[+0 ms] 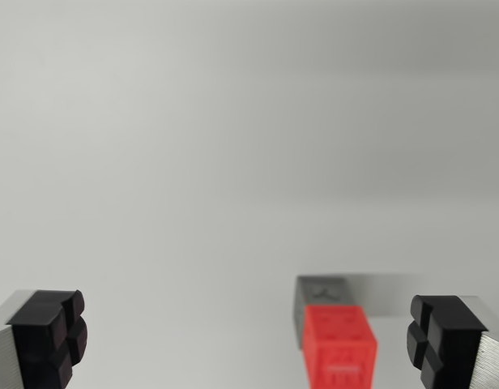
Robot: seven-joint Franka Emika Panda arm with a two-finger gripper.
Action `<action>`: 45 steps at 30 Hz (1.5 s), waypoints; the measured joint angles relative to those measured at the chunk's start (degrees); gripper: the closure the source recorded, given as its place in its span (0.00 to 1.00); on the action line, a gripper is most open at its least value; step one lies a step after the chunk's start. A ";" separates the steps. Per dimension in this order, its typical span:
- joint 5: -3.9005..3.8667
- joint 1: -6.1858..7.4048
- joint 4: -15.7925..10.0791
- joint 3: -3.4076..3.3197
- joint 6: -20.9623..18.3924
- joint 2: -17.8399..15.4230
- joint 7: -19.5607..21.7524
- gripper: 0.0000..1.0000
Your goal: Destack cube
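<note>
Down at the bottom of the wrist view, the gripper [248, 340] has its two jaws spread far apart, one in each corner. Each jaw is shiny silver metal with a bumpy black rubber pad [52, 332] on its inner side (the other pad sits at the wrist view's right). Nothing is held between them — the gap is wide.

Between the jaws, but much nearer the one on the wrist view's right, stands a bright red plastic cube [340, 348] with small raised patterns on its faces. Its bottom edge is cut off by the picture. Just behind it, touching or almost touching, is a grey cube [322, 289] with a faint mark on its top — only the top and a thin strip of its side show. Whether the red cube rests on the grey one or only stands in front of it, I cannot tell.

Everything sits on a plain pale grey surface [233, 162] that fades to a soft blur farther away.
</note>
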 joint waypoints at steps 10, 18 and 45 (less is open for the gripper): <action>0.00 0.00 0.00 0.00 0.00 0.00 0.00 0.00; 0.00 -0.01 -0.36 -0.02 0.09 -0.10 -0.01 0.00; 0.00 -0.80 -11.46 -1.09 6.00 -6.17 -1.41 0.00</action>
